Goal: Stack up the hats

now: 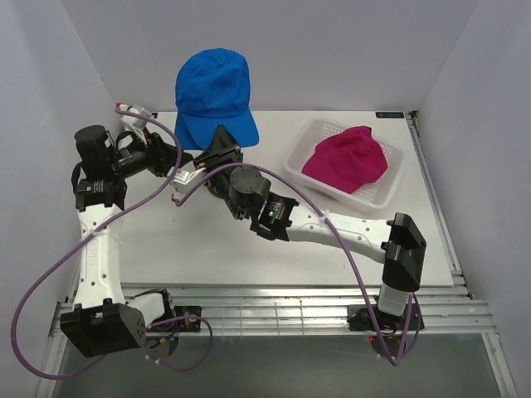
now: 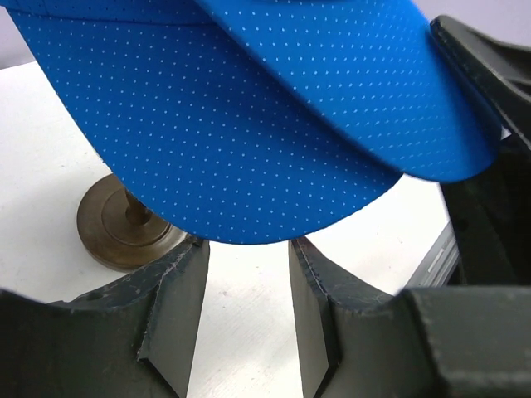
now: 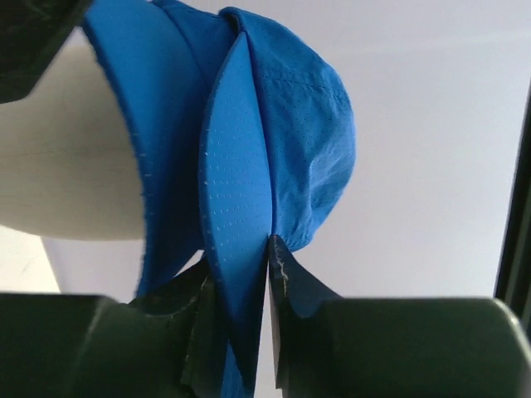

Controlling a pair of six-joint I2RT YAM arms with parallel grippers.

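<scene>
A: From above first. Blue cap [image 1: 213, 87] just beyond both tips. Right pincer [image 1: 221, 137] up at its brim, left pincer [image 1: 178, 153] close on that one's left. Pink cap [image 1: 348, 159] well off to the right pincer's right, in the basket [image 1: 390, 195]. Bare desk [image 1: 207, 249] behind both. Worried about crowding?

B: Yes. Two arms close together at one brim. Could knock each other, or drag the cap askew on backing off.

A: Left wrist next. Fingers [image 2: 178, 298] apart, about half wide, gripping nothing, with bare desk in the gap. Brim tip just above and ahead of them. Looks like a second brim [image 2: 348, 75], also blue, lying over it. Stand [image 2: 124, 224] ahead and to the left.

B: Might catch the brim from below on any rise and tip the cap off. Could also clip the stand on a swing to the left and rock the lot.

A: Right wrist last. Narrow, with the brim edge between the fingers and the head [image 3: 75, 149] up and to their left. Gripped or slack, cannot tell.

B: If gripped, would peel off the head on a pull back. If slack, may snag on a finger anyway. Soft cloth, likely to sag and slide.
</scene>
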